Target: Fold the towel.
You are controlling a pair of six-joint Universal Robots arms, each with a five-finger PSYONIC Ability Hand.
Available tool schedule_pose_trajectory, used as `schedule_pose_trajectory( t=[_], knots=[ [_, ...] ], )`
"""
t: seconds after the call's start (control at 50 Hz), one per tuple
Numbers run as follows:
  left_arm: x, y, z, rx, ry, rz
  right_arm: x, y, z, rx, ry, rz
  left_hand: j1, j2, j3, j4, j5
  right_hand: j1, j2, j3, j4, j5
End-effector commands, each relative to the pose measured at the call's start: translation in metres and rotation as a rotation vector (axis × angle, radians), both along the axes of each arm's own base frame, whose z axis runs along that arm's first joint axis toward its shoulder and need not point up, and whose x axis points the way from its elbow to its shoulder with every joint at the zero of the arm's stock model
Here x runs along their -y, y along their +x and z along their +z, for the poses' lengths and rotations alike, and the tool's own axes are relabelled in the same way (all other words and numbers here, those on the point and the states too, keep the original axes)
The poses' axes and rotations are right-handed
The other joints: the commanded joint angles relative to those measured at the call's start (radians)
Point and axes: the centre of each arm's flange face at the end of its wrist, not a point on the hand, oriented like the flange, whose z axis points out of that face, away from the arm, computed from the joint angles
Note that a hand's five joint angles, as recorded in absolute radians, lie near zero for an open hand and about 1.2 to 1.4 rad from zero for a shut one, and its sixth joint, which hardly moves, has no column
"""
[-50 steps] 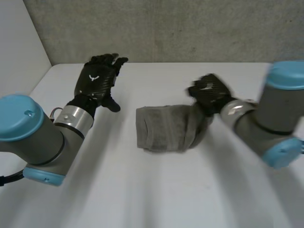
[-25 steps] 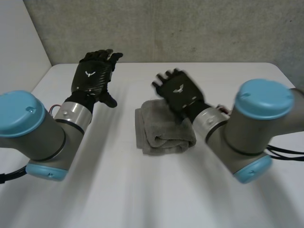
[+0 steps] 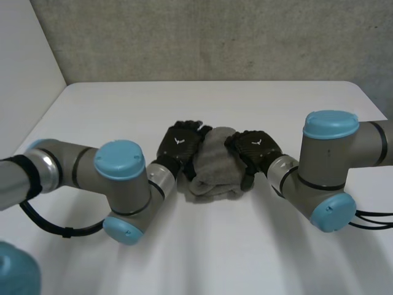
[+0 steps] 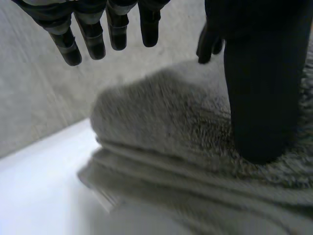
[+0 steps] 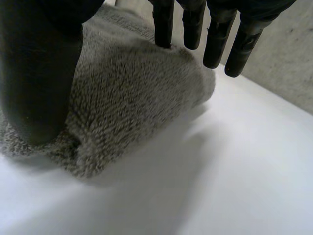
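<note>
Folded grey towel [image 3: 212, 167] lies about mid-table [image 3: 295, 110]; left hand [image 3: 178, 142] rests on its left edge, right hand [image 3: 256, 147] on its right edge, both with fingers straight, thumbs pressing the pile.

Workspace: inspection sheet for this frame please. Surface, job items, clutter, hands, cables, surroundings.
surface: white table, no marks seen.
job's things: grey towel, folded into a thick bundle mid-table.
clutter: nothing seen.
hands: left hand at the towel's left side, right hand at its right side; both have straight fingers and a thumb resting on the towel.
cables: loose black cables beside both arms.
surroundings: grey wall behind the table.
</note>
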Motion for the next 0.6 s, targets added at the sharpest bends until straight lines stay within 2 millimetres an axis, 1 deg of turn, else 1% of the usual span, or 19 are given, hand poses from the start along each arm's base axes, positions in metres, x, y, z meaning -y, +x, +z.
schedule_pose_trajectory(
  t=[0.02, 0.06, 0.08, 0.1, 0.12, 0.14, 0.16, 0.18, 0.2, 0.22, 0.24, 0.26, 0.28, 0.32, 0.34, 0.38, 0.4, 0.44, 0.6],
  knots=[
    [0.0, 0.001, -0.012, 0.018, 0.02, 0.002, 0.001, 0.0, 0.003, 0.007, -0.01, 0.004, 0.017, 0.019, 0.021, 0.022, -0.017, -0.059, -0.071, -0.066, -0.082, -0.06],
    [0.0, 0.001, -0.008, 0.014, 0.015, 0.002, 0.002, 0.0, 0.012, 0.017, -0.031, 0.003, 0.017, 0.019, 0.021, 0.022, -0.017, -0.059, -0.071, -0.066, -0.082, -0.06],
    [-0.001, 0.001, 0.0, 0.006, 0.004, 0.001, 0.003, -0.002, 0.03, 0.036, -0.069, -0.005, 0.017, 0.019, 0.021, 0.022, -0.017, -0.059, -0.071, -0.066, -0.082, -0.06],
    [0.0, 0.002, 0.017, -0.012, -0.022, 0.005, 0.003, -0.002, 0.03, 0.036, -0.069, -0.005, 0.014, 0.016, 0.019, 0.019, -0.02, -0.059, -0.071, -0.066, -0.082, -0.06],
    [0.0, 0.002, 0.017, -0.012, -0.022, 0.005, 0.002, -0.004, 0.054, 0.062, -0.118, -0.012, 0.014, 0.016, 0.019, 0.019, -0.02, -0.059, -0.071, -0.066, -0.082, -0.06],
    [0.001, 0.006, 0.043, -0.038, -0.056, 0.018, -0.002, -0.006, 0.077, 0.09, -0.163, -0.02, 0.011, 0.013, 0.016, 0.016, -0.022, -0.059, -0.071, -0.066, -0.082, -0.06],
    [0.001, 0.006, 0.043, -0.038, -0.057, 0.018, -0.002, -0.006, 0.077, 0.09, -0.163, -0.02, 0.011, 0.013, 0.016, 0.016, -0.022, -0.059, -0.071, -0.066, -0.082, -0.06],
    [0.001, 0.006, 0.043, -0.038, -0.057, 0.018, -0.004, -0.009, 0.094, 0.118, -0.194, -0.031, 0.011, 0.013, 0.016, 0.016, -0.022, -0.059, -0.071, -0.066, -0.082, -0.06],
    [-0.002, 0.011, 0.069, -0.059, -0.086, 0.032, -0.007, -0.013, 0.111, 0.152, -0.217, -0.044, 0.008, 0.01, 0.013, 0.013, -0.025, -0.059, -0.071, -0.066, -0.082, -0.06],
    [-0.005, 0.017, 0.093, -0.077, -0.115, 0.047, -0.007, -0.013, 0.111, 0.152, -0.217, -0.044, 0.005, 0.007, 0.01, 0.01, -0.028, -0.059, -0.071, -0.066, -0.082, -0.06],
    [-0.005, 0.017, 0.093, -0.077, -0.115, 0.047, -0.01, -0.016, 0.125, 0.187, -0.231, -0.063, 0.005, 0.007, 0.01, 0.01, -0.028, -0.059, -0.071, -0.066, -0.082, -0.06],
    [-0.008, 0.024, 0.115, -0.096, -0.143, 0.067, -0.013, -0.023, 0.144, 0.228, -0.257, -0.097, 0.005, 0.007, 0.01, 0.01, -0.028, -0.059, -0.071, -0.066, -0.082, -0.06],
    [-0.008, 0.024, 0.116, -0.096, -0.143, 0.067, -0.013, -0.023, 0.144, 0.228, -0.257, -0.098, 0.005, 0.007, 0.01, 0.01, -0.028, -0.059, -0.071, -0.066, -0.082, -0.06],
    [-0.012, 0.052, 0.158, -0.123, -0.18, 0.152, -0.019, -0.04, 0.18, 0.282, -0.324, -0.184, 0.008, 0.01, 0.013, 0.013, -0.025, -0.059, -0.071, -0.066, -0.082, -0.06],
    [-0.012, 0.053, 0.158, -0.123, -0.181, 0.153, -0.022, -0.049, 0.192, 0.287, -0.349, -0.232, 0.008, 0.01, 0.013, 0.013, -0.025, -0.059, -0.071, -0.066, -0.082, -0.06],
    [-0.018, 0.075, 0.184, -0.13, -0.192, 0.223, -0.025, -0.056, 0.202, 0.287, -0.363, -0.268, 0.008, 0.01, 0.013, 0.013, -0.025, -0.059, -0.071, -0.066, -0.082, -0.06],
    [-0.018, 0.075, 0.184, -0.13, -0.192, 0.223, -0.028, -0.06, 0.208, 0.285, -0.369, -0.291, 0.008, 0.01, 0.013, 0.013, -0.025, -0.059, -0.071, -0.066, -0.082, -0.06],
    [-0.028, 0.086, 0.199, -0.124, -0.186, 0.251, -0.03, -0.063, 0.21, 0.278, -0.362, -0.306, 0.005, 0.007, 0.01, 0.01, -0.028, -0.059, -0.071, -0.066, -0.082, -0.06],
    [-0.046, 0.1, 0.222, -0.129, -0.196, 0.281, -0.036, -0.068, 0.219, 0.273, -0.356, -0.319, 0.005, 0.007, 0.01, 0.01, -0.028, -0.059, -0.071, -0.066, -0.082, -0.06]
  ],
)
